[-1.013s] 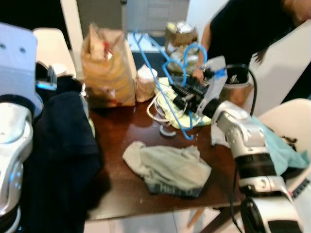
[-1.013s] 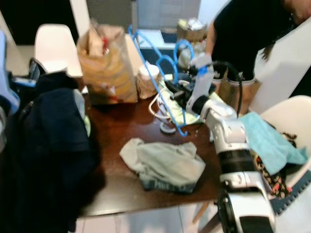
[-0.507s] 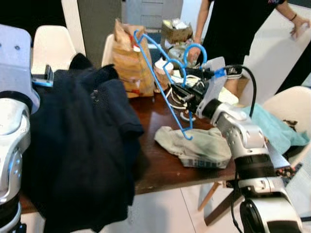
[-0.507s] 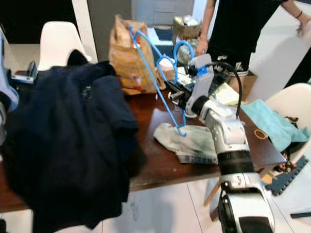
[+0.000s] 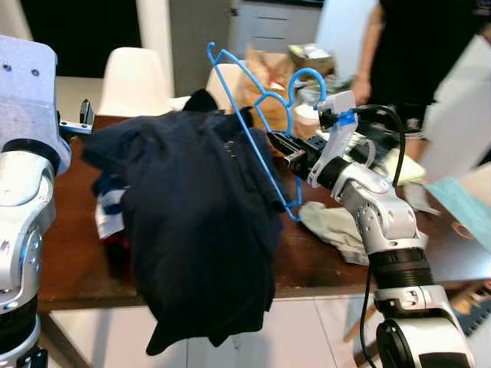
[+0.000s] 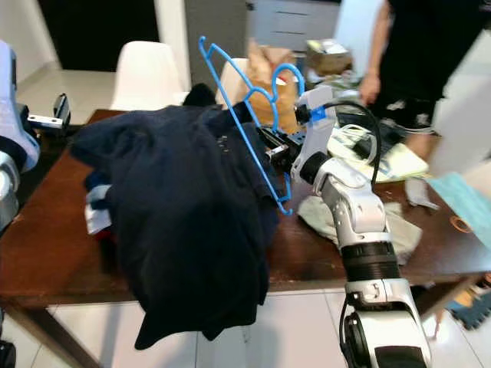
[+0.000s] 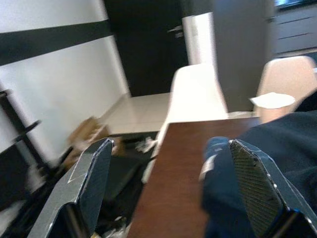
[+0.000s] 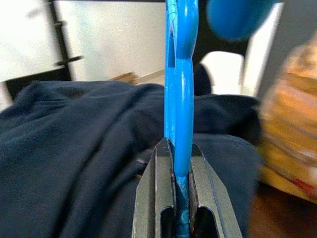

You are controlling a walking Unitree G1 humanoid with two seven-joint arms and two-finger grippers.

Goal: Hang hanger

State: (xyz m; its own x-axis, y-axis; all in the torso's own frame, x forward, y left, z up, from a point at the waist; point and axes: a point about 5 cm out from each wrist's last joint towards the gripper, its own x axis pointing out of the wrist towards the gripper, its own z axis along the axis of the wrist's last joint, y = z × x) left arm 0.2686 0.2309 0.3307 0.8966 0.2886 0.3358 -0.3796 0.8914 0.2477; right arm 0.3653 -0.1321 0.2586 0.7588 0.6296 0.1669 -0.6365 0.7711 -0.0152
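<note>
A blue plastic hanger (image 5: 253,130) stands up at a slant over the table, its hook (image 5: 303,77) at the top. My right gripper (image 5: 285,149) is shut on its neck, and the right wrist view has the blue bar (image 8: 179,99) pinched between the two fingers (image 8: 163,183). A dark navy garment (image 5: 192,222) hangs just behind and to the left of the hanger, down past the table's front edge. What holds the garment up is hidden. My left gripper (image 7: 172,145) is open over the table's left end, nothing between its fingers.
The brown table (image 5: 73,261) carries a pale crumpled cloth (image 5: 330,222), a blue and white cloth (image 5: 107,218) and a paper bag (image 5: 265,77). White chairs (image 5: 134,80) stand behind it. A person in black (image 5: 414,54) stands at the far right.
The whole view has swung left along the table, so the camera moved. The dark garment now hangs in the middle, close against the hanger. My right gripper still holds the hanger.
</note>
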